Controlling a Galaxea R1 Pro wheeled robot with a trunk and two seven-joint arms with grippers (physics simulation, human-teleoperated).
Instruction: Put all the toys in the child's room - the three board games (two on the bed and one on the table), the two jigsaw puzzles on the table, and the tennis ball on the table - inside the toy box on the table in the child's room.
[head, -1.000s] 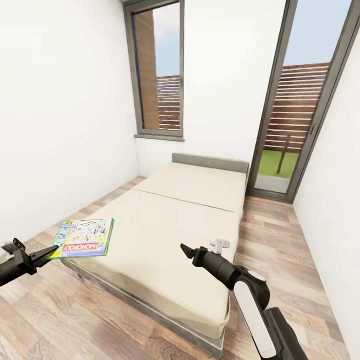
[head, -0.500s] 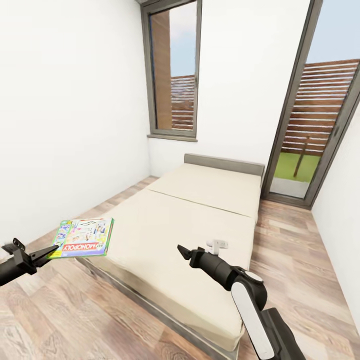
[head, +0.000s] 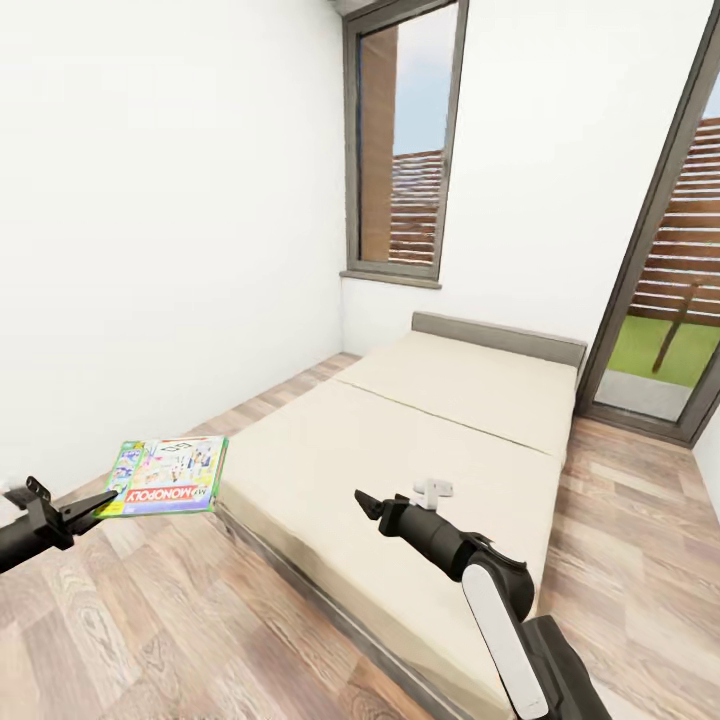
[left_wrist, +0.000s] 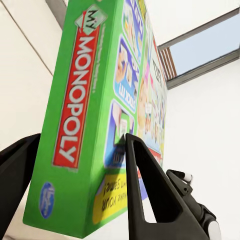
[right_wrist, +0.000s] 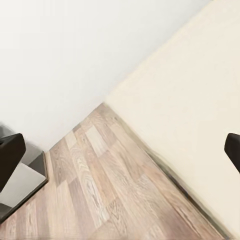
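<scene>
The left end effector (head: 85, 507) is clamped on one edge of the Monopoly board game (head: 167, 475), which sticks out flat over the floor (head: 200, 640) beside the bed (head: 420, 450). I think the box could swing or slip from such a narrow hold (most of it hangs free) when the robot turns. The right end effector (head: 366, 503) is spread apart with nothing in it. From here I see no toy box, so I cannot say what is in it.

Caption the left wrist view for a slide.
Left gripper shut on the green Monopoly box, held up against white wall and a window.
</scene>
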